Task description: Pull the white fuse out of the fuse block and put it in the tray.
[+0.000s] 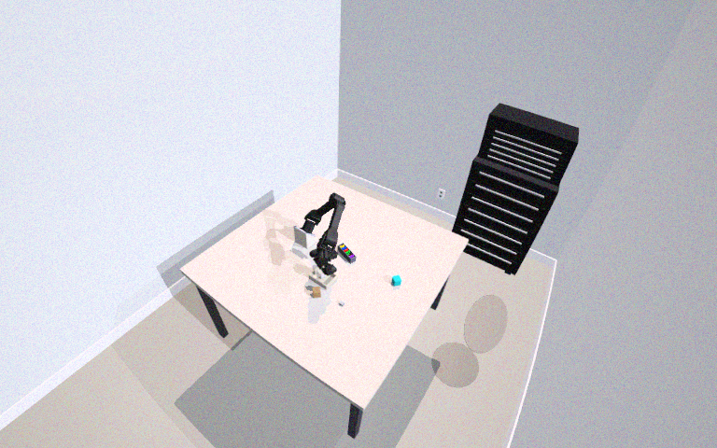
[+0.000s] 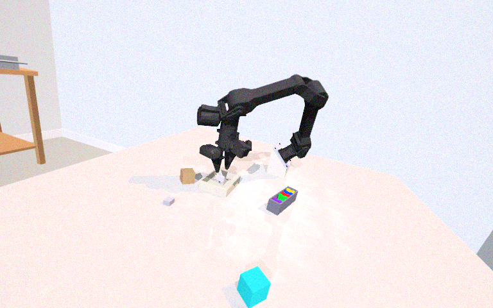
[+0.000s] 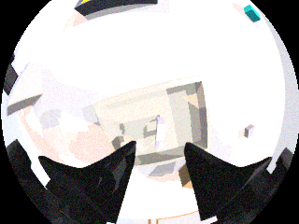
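Note:
The white fuse [image 2: 220, 178] [image 3: 160, 131] is inside the cream tray [image 1: 321, 282] [image 2: 214, 188] [image 3: 204, 114]. It is free of the fingers. I cannot tell whether it lies flat or stands on the tray floor. My gripper [image 2: 222, 169] [image 3: 161, 144] is open and empty, just above the fuse and over the tray, with a finger to either side. The dark grey fuse block [image 1: 345, 257] [image 2: 278, 208] [image 3: 121, 8] stands apart from the tray and still holds yellow, blue, red, green and purple fuses. In the top view the arm hides the fingertips.
A brown cube [image 1: 316, 292] [image 2: 187, 176] [image 3: 186, 177] stands close beside the tray. A small pale block [image 1: 341, 304] [image 2: 168, 201] [image 3: 249, 131] lies farther out. A cyan cube [image 1: 396, 281] [image 2: 253, 287] [image 3: 252, 14] is well away. A white panel [image 1: 301, 236] [image 2: 277, 166] stands by the arm's base.

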